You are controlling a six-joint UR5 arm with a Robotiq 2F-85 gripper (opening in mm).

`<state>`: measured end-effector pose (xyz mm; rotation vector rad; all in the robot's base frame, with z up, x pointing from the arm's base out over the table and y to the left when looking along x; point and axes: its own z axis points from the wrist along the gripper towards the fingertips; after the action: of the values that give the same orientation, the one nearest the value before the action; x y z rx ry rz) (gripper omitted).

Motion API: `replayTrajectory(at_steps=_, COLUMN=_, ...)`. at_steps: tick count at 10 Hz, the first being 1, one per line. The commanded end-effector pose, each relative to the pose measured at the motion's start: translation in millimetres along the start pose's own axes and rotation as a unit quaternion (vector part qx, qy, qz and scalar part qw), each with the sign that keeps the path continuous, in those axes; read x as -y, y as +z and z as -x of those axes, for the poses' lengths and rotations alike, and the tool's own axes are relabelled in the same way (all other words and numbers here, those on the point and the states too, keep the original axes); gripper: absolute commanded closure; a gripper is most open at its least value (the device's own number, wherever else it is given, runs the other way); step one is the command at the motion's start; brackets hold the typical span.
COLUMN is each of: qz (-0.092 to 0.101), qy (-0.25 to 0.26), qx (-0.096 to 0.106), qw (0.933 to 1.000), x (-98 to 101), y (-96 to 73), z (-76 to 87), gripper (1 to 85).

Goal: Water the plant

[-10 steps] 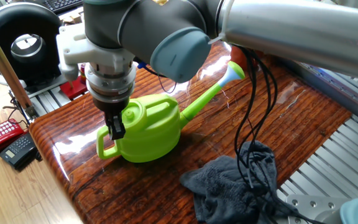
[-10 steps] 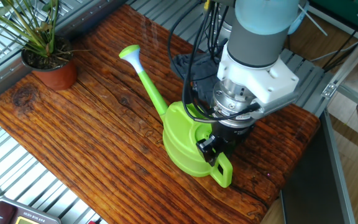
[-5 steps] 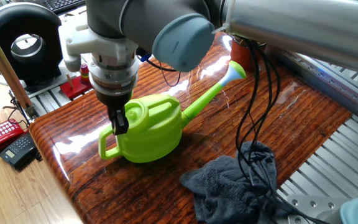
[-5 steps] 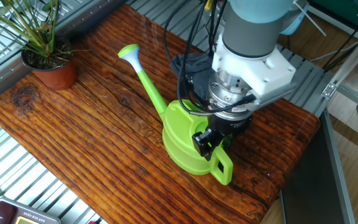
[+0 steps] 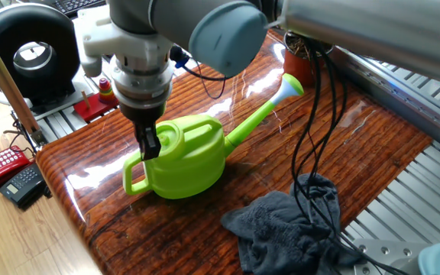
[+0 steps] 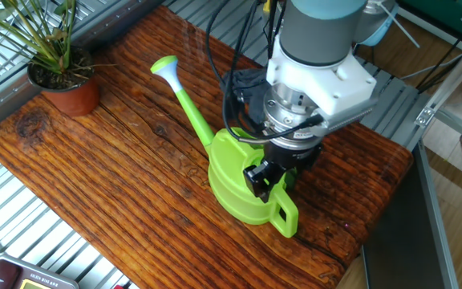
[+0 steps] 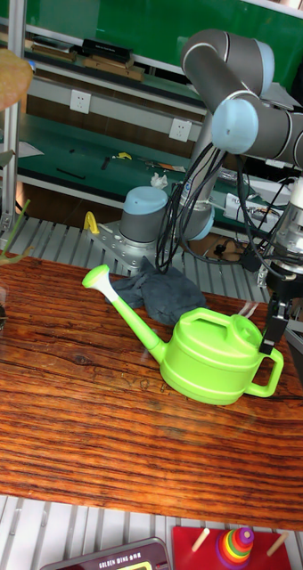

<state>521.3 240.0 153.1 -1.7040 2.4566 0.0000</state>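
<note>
Grey cloth, red telephone, stacking-ring toy

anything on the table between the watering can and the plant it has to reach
Nothing visible does. The watering can sits near one end of the table with the end effector at its rear handle, and the plant stands at the far corner, spout side. Only bare wood lies between them. The grey cloth lies off to the side.
</note>
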Motion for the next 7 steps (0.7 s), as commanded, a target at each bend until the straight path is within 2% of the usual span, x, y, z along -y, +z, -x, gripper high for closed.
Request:
replayTrajectory(at_steps=1, qz=0.013, qy=-0.005, qx=0.001, qw=0.9999, x=4.3, y=-14.6, z=-4.4, gripper=32.3)
replayTrajectory(at_steps=6, qz=0.028, qy=-0.027, qx=-0.004, qw=0.9992, x=14.3, y=-31.0, z=-22.9, gripper=31.3)
replayTrajectory(at_steps=7, qz=0.031, qy=-0.035, qx=-0.010, qw=0.9989, x=13.4, y=-32.5, z=-27.1, gripper=31.0)
